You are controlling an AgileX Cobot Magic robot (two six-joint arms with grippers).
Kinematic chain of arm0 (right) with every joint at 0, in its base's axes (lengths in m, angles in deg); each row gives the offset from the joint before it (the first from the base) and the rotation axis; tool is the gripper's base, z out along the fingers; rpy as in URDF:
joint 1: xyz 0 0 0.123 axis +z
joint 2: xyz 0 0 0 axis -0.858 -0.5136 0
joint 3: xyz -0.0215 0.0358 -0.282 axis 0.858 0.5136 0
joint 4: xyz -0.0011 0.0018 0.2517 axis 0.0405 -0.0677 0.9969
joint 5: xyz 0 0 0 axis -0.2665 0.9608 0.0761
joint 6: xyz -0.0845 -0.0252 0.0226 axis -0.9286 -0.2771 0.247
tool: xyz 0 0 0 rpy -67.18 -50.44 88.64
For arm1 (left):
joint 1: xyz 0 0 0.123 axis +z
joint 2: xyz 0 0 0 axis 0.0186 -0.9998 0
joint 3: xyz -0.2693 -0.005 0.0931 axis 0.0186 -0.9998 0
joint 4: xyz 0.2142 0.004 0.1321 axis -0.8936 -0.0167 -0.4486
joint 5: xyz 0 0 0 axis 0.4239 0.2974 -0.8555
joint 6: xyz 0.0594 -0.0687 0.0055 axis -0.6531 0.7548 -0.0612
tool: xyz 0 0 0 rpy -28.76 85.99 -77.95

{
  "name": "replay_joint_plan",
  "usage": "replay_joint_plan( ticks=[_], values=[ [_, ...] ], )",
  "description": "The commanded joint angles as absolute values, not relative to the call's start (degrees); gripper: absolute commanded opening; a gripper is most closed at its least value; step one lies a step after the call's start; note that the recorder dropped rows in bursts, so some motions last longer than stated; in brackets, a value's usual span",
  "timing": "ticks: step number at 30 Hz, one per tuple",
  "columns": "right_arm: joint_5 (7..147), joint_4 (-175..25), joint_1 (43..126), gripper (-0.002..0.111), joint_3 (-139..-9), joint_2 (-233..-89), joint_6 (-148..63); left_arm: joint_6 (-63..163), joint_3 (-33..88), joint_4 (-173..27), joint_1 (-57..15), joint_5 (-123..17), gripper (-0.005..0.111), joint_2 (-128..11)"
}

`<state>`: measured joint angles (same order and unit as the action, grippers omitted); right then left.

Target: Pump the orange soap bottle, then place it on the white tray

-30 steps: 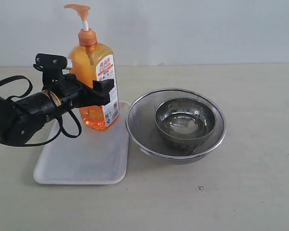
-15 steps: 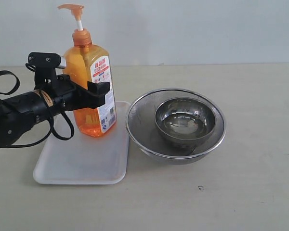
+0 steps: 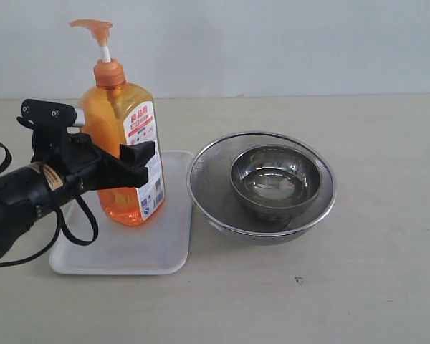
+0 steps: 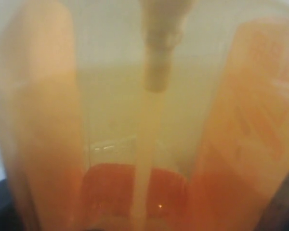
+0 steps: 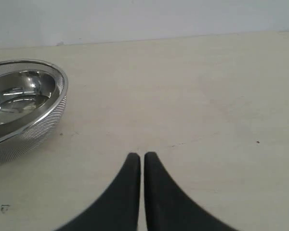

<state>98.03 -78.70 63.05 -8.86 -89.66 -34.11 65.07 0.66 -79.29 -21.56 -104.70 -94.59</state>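
Observation:
The orange soap bottle (image 3: pixel 118 154) stands nearly upright over the white tray (image 3: pixel 158 251), with its pump head (image 3: pixel 92 29) raised on the white stem. Its base is at the tray's surface; I cannot tell whether it touches. My left gripper (image 3: pixel 120 163) is shut on the bottle's middle; one black finger (image 3: pixel 140 156) crosses the label, the other is hidden behind. The left wrist view is filled by the blurred orange bottle (image 4: pixel 149 144) and its dip tube. My right gripper (image 5: pixel 140 157) is shut on nothing, low over bare table, out of the exterior view.
A steel mesh bowl (image 3: pixel 215 208) holding a smaller steel bowl (image 3: pixel 275 179) stands right next to the tray's right edge. The same bowls (image 5: pixel 24 96) show at the side of the right wrist view. The left arm's cable (image 3: pixel 75 222) loops over the tray's left side.
My left gripper has carried the bottle leftward and nearer the camera, from the tray's far right corner toward its middle. The right gripper was already shut and has not moved.

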Motion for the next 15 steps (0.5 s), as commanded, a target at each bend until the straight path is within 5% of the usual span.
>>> replay_joint_plan(
  ticks=[1, 15],
  values=[
    [97.3, -79.1, 63.0, 0.000, -8.9, -89.4, -34.2, 57.9, -1.2, -68.2, -25.6, -112.9, 0.005, -93.2],
    [97.3, -79.1, 63.0, 0.000, -8.9, -89.4, -34.2, 59.3, -3.5, -58.4, -28.7, -113.2, 0.005, -93.2]
  ],
)
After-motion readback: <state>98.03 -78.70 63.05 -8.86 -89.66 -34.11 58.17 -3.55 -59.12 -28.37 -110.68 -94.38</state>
